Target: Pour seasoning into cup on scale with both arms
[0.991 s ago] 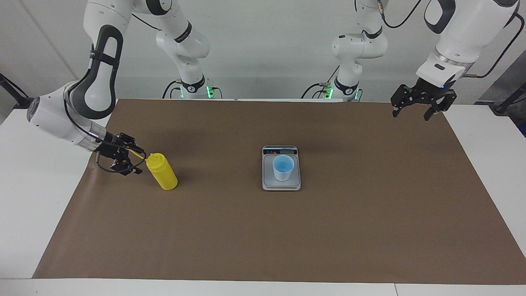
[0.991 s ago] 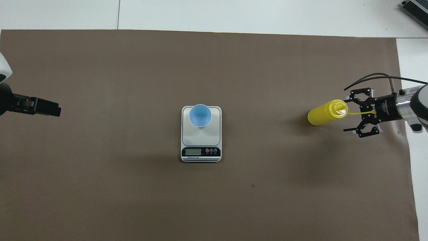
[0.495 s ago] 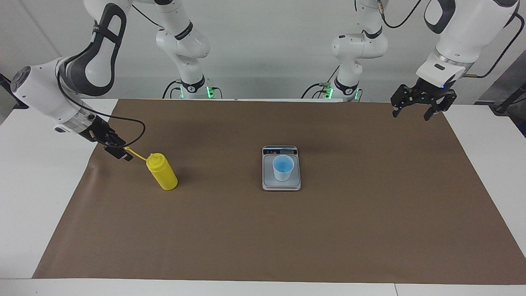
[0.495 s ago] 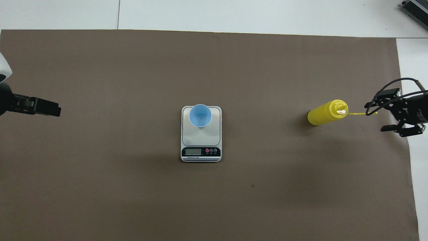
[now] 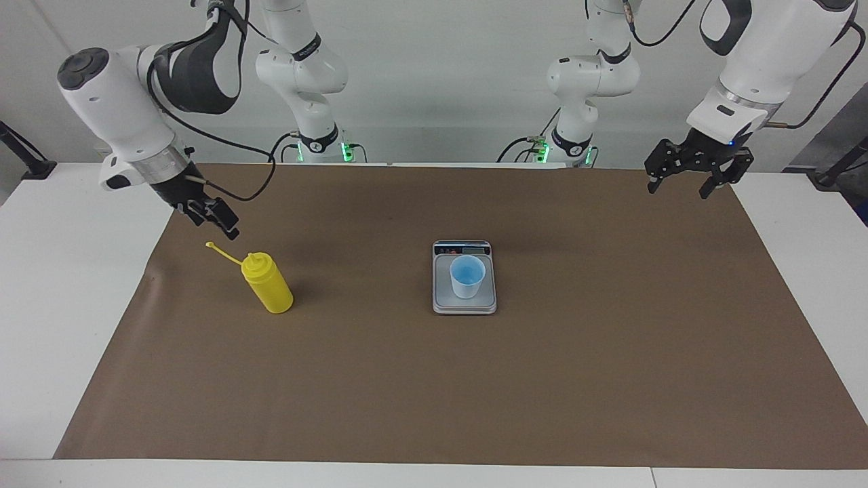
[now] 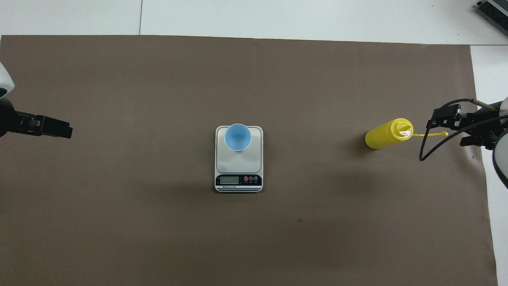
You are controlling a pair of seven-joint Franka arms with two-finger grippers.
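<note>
The yellow squeeze bottle (image 5: 268,285) is seen standing upright on the brown paper mat (image 5: 434,379), toward the right arm's end of the table, w/ its cap off the ribbed nozzle. The cap strap (image 5: 222,253) is stretched out sideways from the nozzle, pointing toward the mat's edge at the right arm's end; its small cap end hangs free, touched by nothing.

The right gripper (image 5: 215,218) is held in the air over the mat near that edge, just beside the strap's tip & apart from it. Nothing is held in it; its jaws are parted.

The digital kitchen scale (image 6: 239,174) is placed approx. mid-mat, well apart from the bottle, w/ its dark display strip on the edge nearer the robots. The pale-blue cup (image 5: 467,276) is set upright on the grey weighing plate, on the part of the plate away from the display. Its brighter blue inside can be seen from the overhead view.

The left gripper (image 5: 680,180) is kept waiting in the air over the mat near its edge at the left arm's end, well apart from scale & cup. Its jaws are spread apart & nothing is held betw. them.
</note>
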